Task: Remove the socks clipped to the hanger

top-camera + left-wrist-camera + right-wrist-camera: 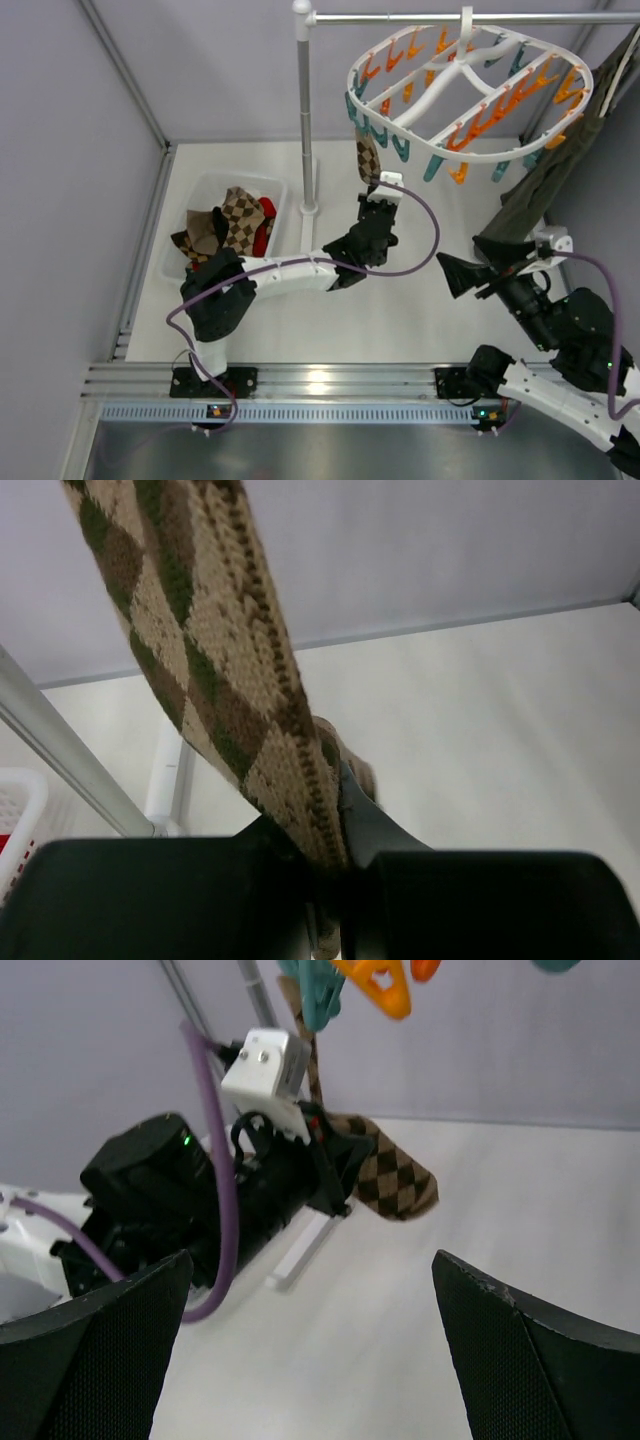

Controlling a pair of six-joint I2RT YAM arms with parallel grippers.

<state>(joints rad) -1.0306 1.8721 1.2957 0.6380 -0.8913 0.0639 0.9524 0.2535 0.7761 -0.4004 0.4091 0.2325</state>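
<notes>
Hanging sock (367,157): one brown-tan argyle sock, hangs straight down from the L rim of the hanger (400,124). Top end runs up among the clips there. In R wrist view it goes up behind a teal clip (318,995); can't tell if that clip is the one holding it.
Sock lower end: pinched in the L gripper (376,192). Foot part sticks out past the jaws and droops toward the table (400,320), not touching it as far as R wrist view shows.
L gripper: closed on the sock. L wrist view has the knit strip (230,680) running down into the narrow slot btw. the two black fingers (365,825). Arm stretched out from its base, wrist raised under the hanger's L edge.
Hanger: white oval frame w/ cross bars, hooked on the grey rail (450,17), tilted. Orange clips (480,120) and teal ones around the rim; apart from that sock, the clips seen look bare.
Other socks (230,225): heap of argyle and plain brown, some red showing, in the white basket (215,180) on the table's L side, just beside the pole (304,110).
R gripper (480,262): jaws wide apart, nothing btw. them. Sits high on the R side, pointed at the L gripper and sock, well apart from both.
Olive garment (560,150): hangs at far R, lower end near the R arm.
</notes>
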